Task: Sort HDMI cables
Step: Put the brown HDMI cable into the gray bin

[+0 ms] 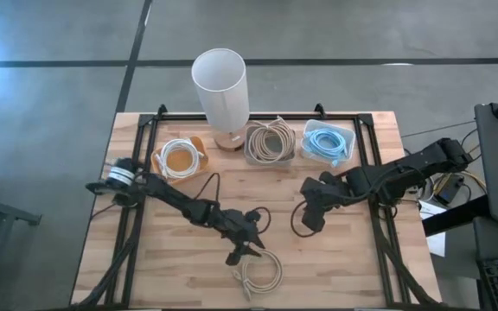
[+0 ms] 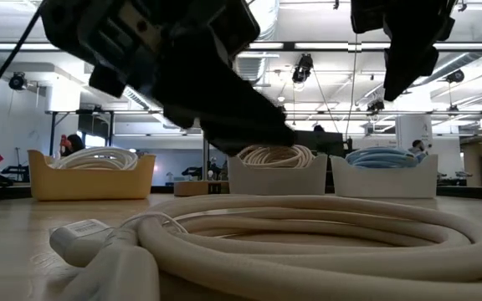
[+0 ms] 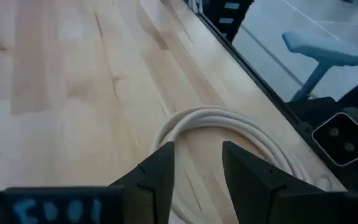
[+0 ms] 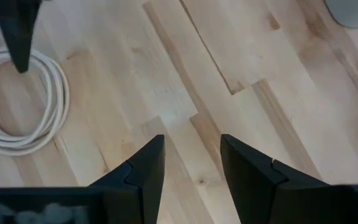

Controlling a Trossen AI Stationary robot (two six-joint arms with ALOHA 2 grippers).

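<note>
Coils counted: four cable groups in the high view, one per tray plus one loose on the table (image 1: pixel 171 276).
Loose cable: a beige coil (image 1: pixel 259 273) lying flat at 6 o'clock near the table's front edge, thick, round loops with a pale plug end (image 2: pixel 80 235) in the low view.
Trays: three along the 12 o'clock edge.
Orange tray (image 1: pixel 198 141): white coil (image 1: pixel 178 157), at 11 o'clock.
Middle tray (image 1: pixel 251 156): beige coils (image 1: pixel 271 139).
Right tray (image 1: pixel 350 136): light blue coils (image 1: pixel 328 145), at 1 o'clock.
White cylinder (image 1: pixel 221 85): one, upright, between the orange and middle trays.
Left hand (image 1: pixel 241 252): released, fingers (image 3: pixel 157 179) spread, just at the loose coil's 11 o'clock rim, holding nothing.
Right hand (image 1: pixel 310 219): released, empty, over bare wood at 3 o'clock of centre, well apart from the loose coil.
</note>
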